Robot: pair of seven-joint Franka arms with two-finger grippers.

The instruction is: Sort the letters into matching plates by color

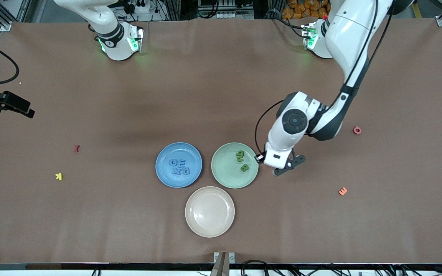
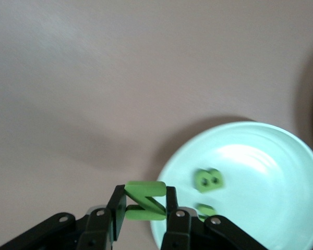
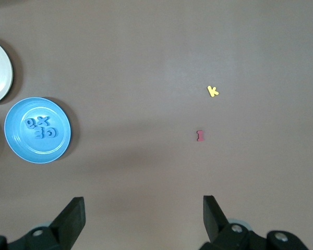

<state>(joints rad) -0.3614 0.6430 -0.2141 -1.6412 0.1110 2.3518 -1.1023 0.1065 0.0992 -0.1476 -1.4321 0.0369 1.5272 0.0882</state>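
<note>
Sorting looks nearly done: four blue letters (image 1: 179, 167) lie in the blue plate (image 1: 160, 159), and green letters (image 1: 241, 161) lie in the green plate (image 1: 221, 176). Just beside that plate's rim, the left gripper (image 2: 145, 204) has its fingers clamped on a green letter Z (image 2: 145, 199), not yet dropped in. Waiting over bare tabletop (image 1: 205, 96), the right gripper (image 3: 144, 216) has its fingers spread wide and empty.

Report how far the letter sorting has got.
Done: four blue letters lie in the blue plate, and green letters lie in the green plate. In hand: the left gripper is shut on a green Z beside that plate's rim. Left: drop the Z in. The right gripper waits, open, over bare table.
</note>
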